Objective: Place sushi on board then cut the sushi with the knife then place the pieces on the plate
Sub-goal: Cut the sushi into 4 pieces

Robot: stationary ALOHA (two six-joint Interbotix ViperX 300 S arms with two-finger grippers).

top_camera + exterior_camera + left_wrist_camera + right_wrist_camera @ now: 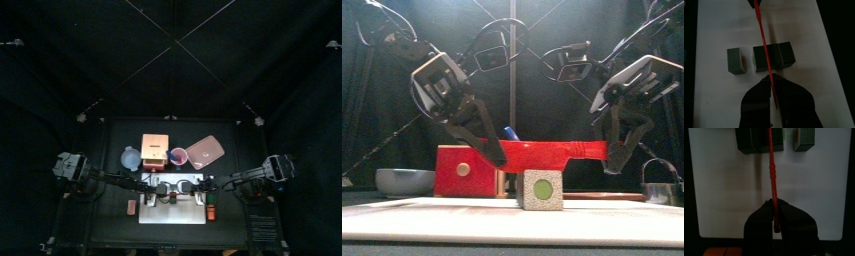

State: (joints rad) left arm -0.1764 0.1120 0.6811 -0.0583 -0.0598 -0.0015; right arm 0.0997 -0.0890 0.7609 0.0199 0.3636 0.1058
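Sushi (543, 188) lay on one white board (821, 40) in two parts: one single block (734, 60) apart, one larger chunk (781, 55) under one red knife (762, 35), which left gripper (773, 78) and right gripper (774, 204) both clamped.

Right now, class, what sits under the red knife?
A sushi roll on the white board, with one separate piece beside it. The knife hides the strip of roll directly beneath its blade.

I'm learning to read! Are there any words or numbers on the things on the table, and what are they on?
None can be read: no words, numbers or signs show on the sushi, the red knife, the white board or the red-fronted box.
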